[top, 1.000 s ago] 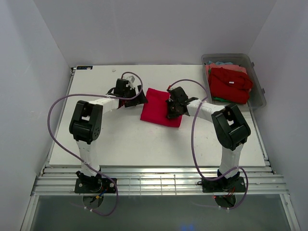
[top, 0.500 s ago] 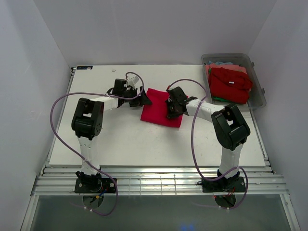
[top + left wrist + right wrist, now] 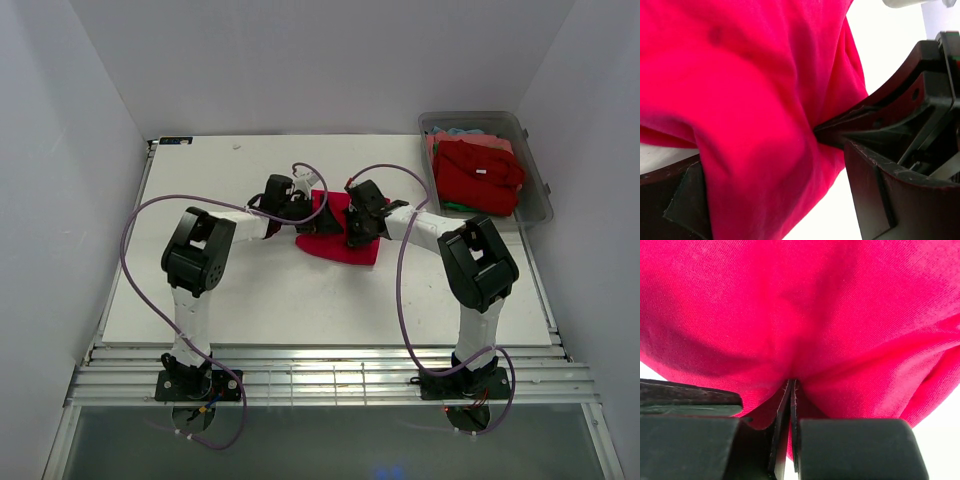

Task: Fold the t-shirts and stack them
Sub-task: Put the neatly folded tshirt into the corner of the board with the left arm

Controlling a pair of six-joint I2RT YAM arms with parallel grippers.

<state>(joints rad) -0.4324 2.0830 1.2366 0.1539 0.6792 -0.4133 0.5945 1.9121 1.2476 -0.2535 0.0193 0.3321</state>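
Observation:
A red t-shirt (image 3: 338, 240) lies partly folded on the white table (image 3: 260, 290), between my two grippers. My left gripper (image 3: 310, 214) is over the shirt's far left part. In the left wrist view its jaws stand wide apart, with bunched red cloth (image 3: 740, 100) filling the gap between the fingers (image 3: 875, 190). My right gripper (image 3: 358, 222) is at the shirt's right side. In the right wrist view its jaws are pressed together on a pinched fold of the red cloth (image 3: 800, 315). The right gripper also shows in the left wrist view (image 3: 910, 110), pinching the same cloth.
A clear plastic bin (image 3: 535, 190) at the back right of the table holds a pile of clothes, red on top, with pink, blue and green ones. Purple cables (image 3: 135, 260) loop beside both arms. White walls close in the table on the left, back and right.
My left gripper has moved right from beside the shirt's left edge onto the shirt, bunching the cloth toward the right gripper. The right gripper has stayed in place.

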